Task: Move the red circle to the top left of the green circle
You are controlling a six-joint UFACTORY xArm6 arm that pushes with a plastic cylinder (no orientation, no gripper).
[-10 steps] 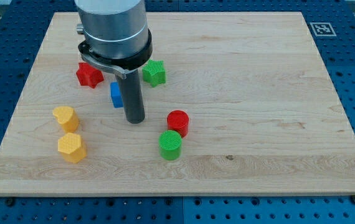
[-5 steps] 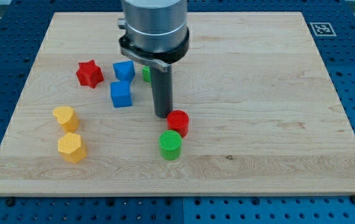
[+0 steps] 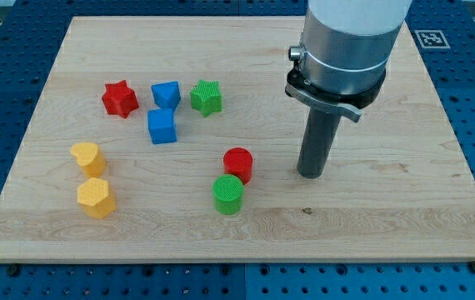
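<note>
Camera view: my tip (image 3: 311, 174) rests on the table (image 3: 404, 208), well to the view's right of all the blocks. There are no jaws on this arm, only the dark rod below a grey cylinder, so nothing is clamped or held.

The red circle (image 3: 238, 164) sits to the view's left of my tip, near it but apart, at roughly the same height in the view. The green circle (image 3: 228, 193) lies just below the red circle and slightly to the view's left of it, the two touching or nearly so; from my tip it is down and to the view's left.

Farther to the view's left and up from my tip stand a green star (image 3: 206, 97), a blue triangle (image 3: 166, 94), a blue cube (image 3: 162, 127) below it, and a red star (image 3: 119, 98). Farthest to the view's left are two yellow blocks, a rounded one (image 3: 87, 157) above a hexagonal one (image 3: 95, 197)
</note>
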